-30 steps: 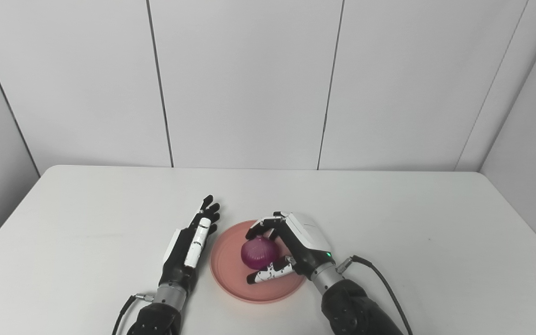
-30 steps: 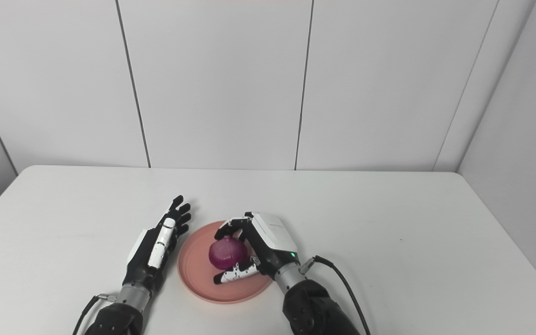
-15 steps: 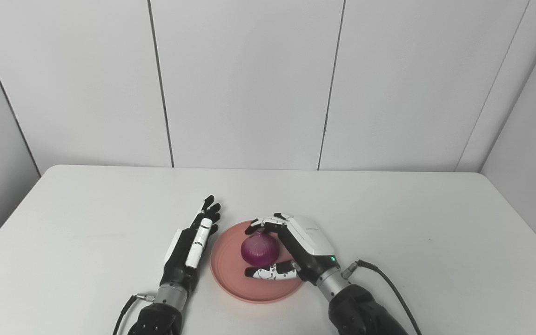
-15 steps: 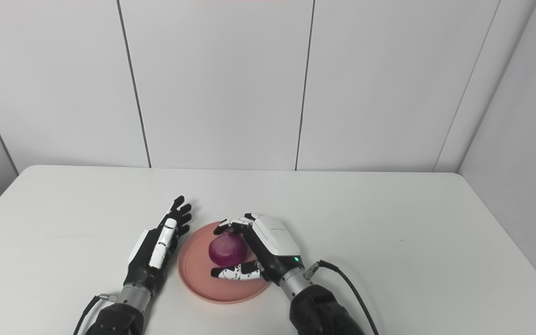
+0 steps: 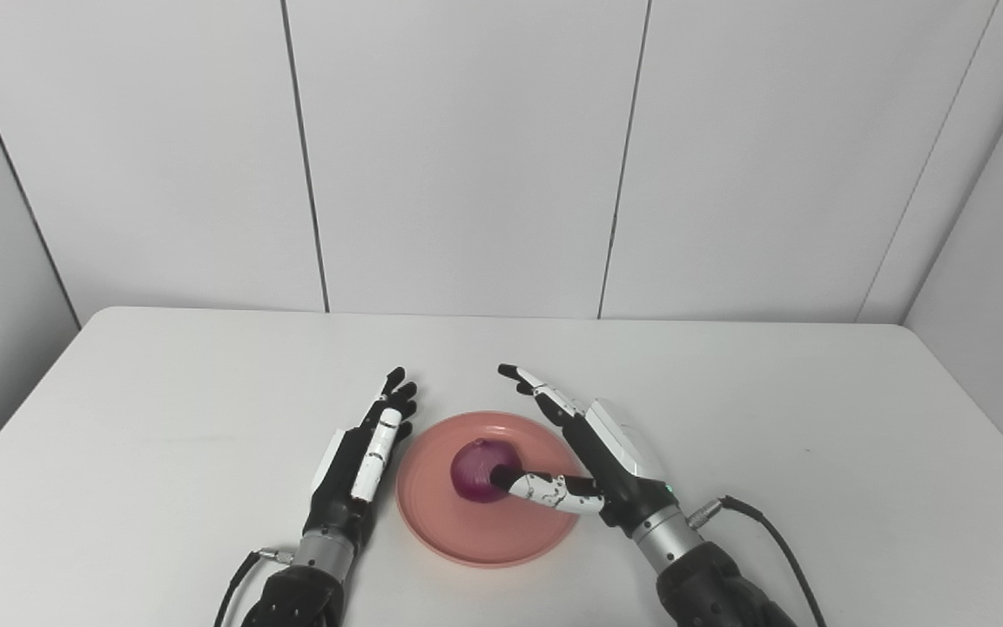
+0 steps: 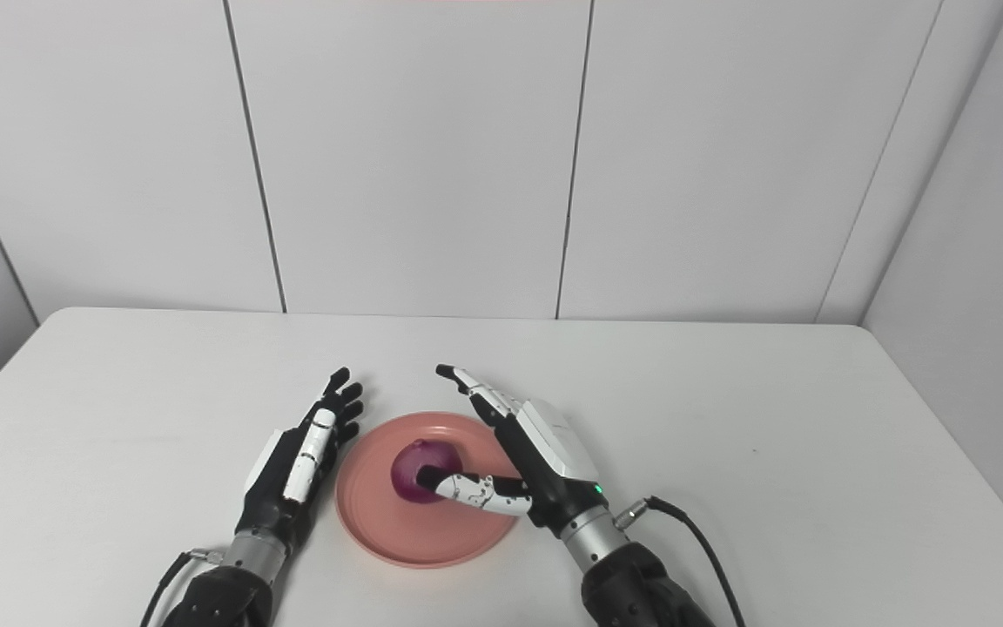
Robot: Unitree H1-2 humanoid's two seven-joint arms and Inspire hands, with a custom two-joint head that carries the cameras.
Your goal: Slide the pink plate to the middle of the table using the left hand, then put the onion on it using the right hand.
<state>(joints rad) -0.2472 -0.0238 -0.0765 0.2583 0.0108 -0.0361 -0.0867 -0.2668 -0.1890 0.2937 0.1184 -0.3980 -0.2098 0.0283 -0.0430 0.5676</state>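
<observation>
1. Left eye view shows me the onion [image 5: 477, 470] sitting on the pink plate [image 5: 467, 540], a little toward the plate's far side, near the middle of the table [image 5: 162, 418] across its width and toward its near edge.
2. My right hand [image 5: 593, 457] holds nothing: its fingers [image 5: 541, 396] are stretched straight out over the plate's far right rim, and the thumb reaches left with its tip at the onion's right side. I cannot tell whether that tip touches the skin or stops just short.
3. My left hand [image 5: 360, 457] lies flat and spread just beside the plate's left rim, gripping nothing; whether it touches the rim I cannot say.
4. What matters for my next move: the onion lies directly left of the right palm, on the thumb side, so the clear way out is to the right and back toward me, away from the onion.
5. I judge both steps done, with only the withdrawal left. The risk is the thumb dragging the round onion and rolling it across the plate, so I would lift before pulling away.
</observation>
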